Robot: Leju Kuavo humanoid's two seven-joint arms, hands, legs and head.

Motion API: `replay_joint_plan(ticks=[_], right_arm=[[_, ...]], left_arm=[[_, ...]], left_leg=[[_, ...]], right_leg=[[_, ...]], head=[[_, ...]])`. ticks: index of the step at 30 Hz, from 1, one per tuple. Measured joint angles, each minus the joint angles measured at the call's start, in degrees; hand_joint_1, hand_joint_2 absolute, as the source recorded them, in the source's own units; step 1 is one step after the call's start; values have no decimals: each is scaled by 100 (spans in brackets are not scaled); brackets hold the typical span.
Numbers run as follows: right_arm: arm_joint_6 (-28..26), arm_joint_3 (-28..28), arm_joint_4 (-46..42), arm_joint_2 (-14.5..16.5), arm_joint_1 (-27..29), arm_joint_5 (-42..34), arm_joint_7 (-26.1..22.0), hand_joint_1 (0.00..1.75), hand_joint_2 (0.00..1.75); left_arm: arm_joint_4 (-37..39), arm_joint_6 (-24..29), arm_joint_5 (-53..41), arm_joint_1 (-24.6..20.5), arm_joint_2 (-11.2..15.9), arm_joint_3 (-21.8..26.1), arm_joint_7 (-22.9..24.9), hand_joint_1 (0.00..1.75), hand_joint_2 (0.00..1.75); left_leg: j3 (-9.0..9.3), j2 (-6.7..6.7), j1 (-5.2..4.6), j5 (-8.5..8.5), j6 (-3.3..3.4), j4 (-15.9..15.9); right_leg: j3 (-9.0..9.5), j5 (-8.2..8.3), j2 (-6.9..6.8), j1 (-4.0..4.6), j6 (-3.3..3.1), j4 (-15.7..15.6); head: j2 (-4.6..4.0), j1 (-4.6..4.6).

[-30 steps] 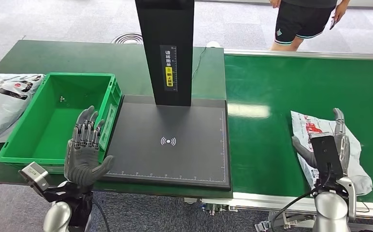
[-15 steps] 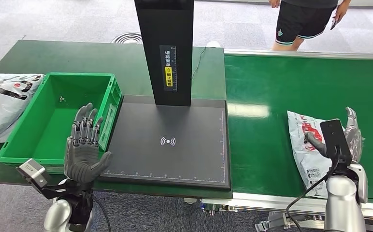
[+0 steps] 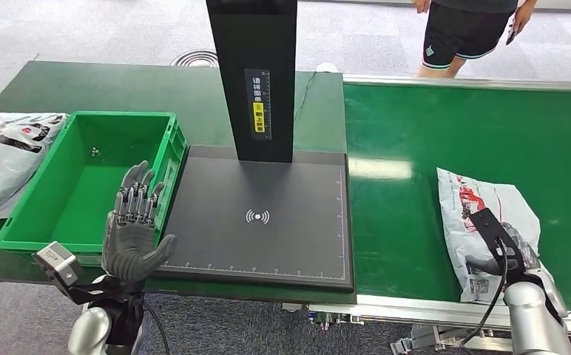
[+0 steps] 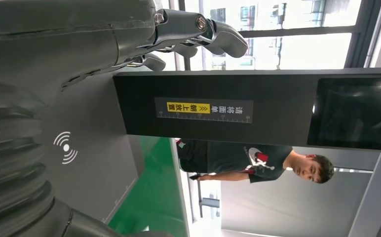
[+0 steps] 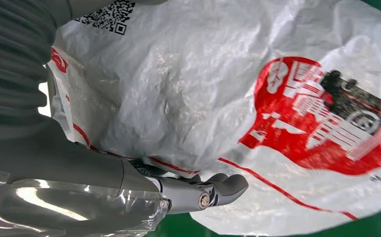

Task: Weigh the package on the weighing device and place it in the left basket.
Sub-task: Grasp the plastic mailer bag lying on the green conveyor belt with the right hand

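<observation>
The package (image 3: 482, 222), a white plastic mailer with red print, lies on the green conveyor belt (image 3: 416, 148) near its front edge, towards the right end. The right hand (image 3: 515, 255) has hold of it at the package's near end: in the right wrist view the grey thumb (image 5: 218, 190) is tucked under a fold of the white film while the rest of the hand presses on top, so the bag is pinched between them. It looks still in contact with the belt, though I cannot tell whether the near end is lifted.

The left hand (image 3: 133, 233) hovers upright with palm facing the scale and fingers spread, holding nothing, just at the seam between the green basket (image 3: 24, 222) and the black weighing device (image 3: 268, 244). The basket sits at the left of the weighing device, touching its side. The device's flat black platform carries a white wireless mark (image 3: 257, 216), and a tall black column (image 3: 257, 74) with a yellow label rises from its back edge.

Another white bag (image 3: 5, 159) lies on the table's left edge beside the basket. A person in black shorts (image 3: 460, 33) stands beyond the belt's far edge.
</observation>
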Motion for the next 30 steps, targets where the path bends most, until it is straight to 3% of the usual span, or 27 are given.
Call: replay_joint_plan(ticks=[8,9,12,13,30], right_arm=[[248,111,-227,-19,306,60,423,0,175],[316,135,-319,-14,382,101,507,30,175],[503,235,-524,-8,562,242,690,161,175],[548,276,-581,-8,619,286,730,175,175],[879,637,-1402,4,1023,354,799,175,175]], left_arm=[[-5,33,-52,67,13,5,58,0,175],[-7,42,-56,93,13,7,68,0,175],[-17,66,-61,135,13,13,72,0,175],[-21,75,-63,143,13,16,72,0,175],[-114,109,-104,287,13,72,74,0,175]], left_leg=[[2,-6,1,0,1,-1],[2,-7,1,0,1,-1],[2,-8,1,-1,1,-1],[2,-8,1,-1,2,-1],[8,-8,0,-4,6,0]], right_leg=[[6,-3,-6,0,5,0],[6,-4,-7,0,5,0],[7,-6,-7,0,9,0],[7,-7,-8,0,11,0],[12,-8,-5,0,12,-1]], head=[[0,1],[0,1],[0,0],[0,0],[0,1]])
